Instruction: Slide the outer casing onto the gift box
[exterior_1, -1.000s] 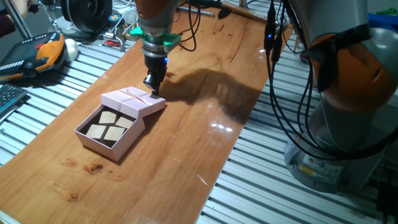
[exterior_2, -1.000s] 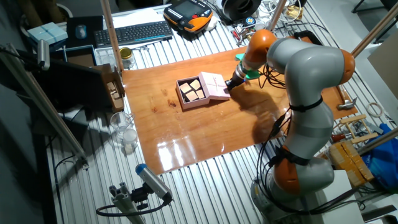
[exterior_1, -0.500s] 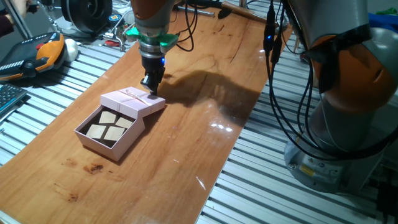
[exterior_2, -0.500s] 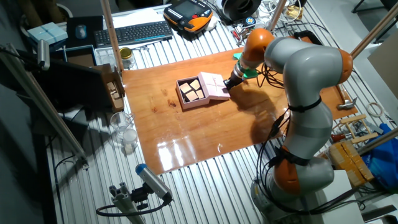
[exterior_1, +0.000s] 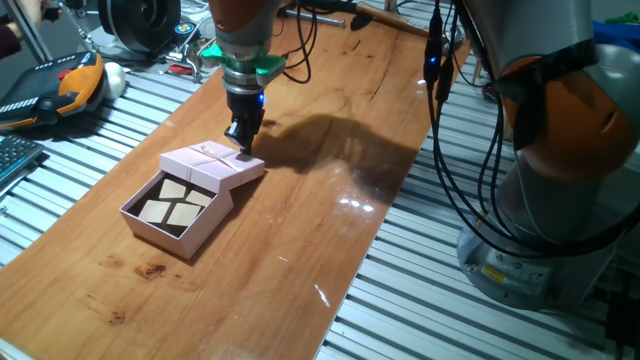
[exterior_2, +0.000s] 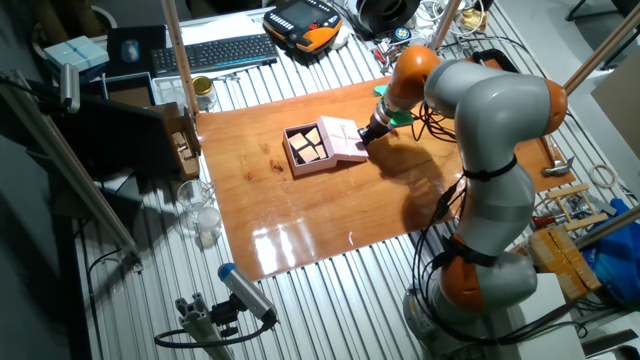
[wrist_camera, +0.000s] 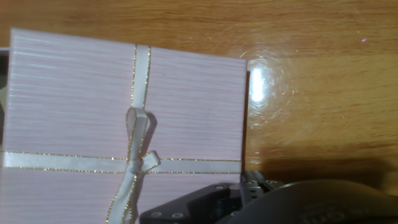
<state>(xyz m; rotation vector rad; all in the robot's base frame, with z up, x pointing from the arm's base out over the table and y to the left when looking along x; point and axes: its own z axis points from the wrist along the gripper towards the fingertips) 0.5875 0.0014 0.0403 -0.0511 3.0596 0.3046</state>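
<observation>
The outer casing (exterior_1: 212, 165), a flat pale pink lid with a thin crossed ribbon and small bow, lies partly over the far end of the gift box (exterior_1: 207, 228). It fills the left of the hand view (wrist_camera: 74, 106). The gift box is a pale pink tray, dark inside, and its tan square pieces still show. My gripper (exterior_1: 244, 142) stands upright with its tips together against the lid's far right edge. From the other side the gripper (exterior_2: 366, 137) sits to the right of the casing (exterior_2: 343, 137) and the box (exterior_2: 314, 168). Nothing is held between the fingers.
The wooden tabletop (exterior_1: 330, 180) lies on a slatted metal bench. An orange teach pendant (exterior_1: 62, 85) lies off the board at the left. A keyboard (exterior_2: 215, 52) and a small jar (exterior_2: 203, 92) sit beyond the board. The robot's base (exterior_1: 545, 200) stands at the right.
The gripper has shifted slightly left toward the box, and the lid has moved a little with it over the tray.
</observation>
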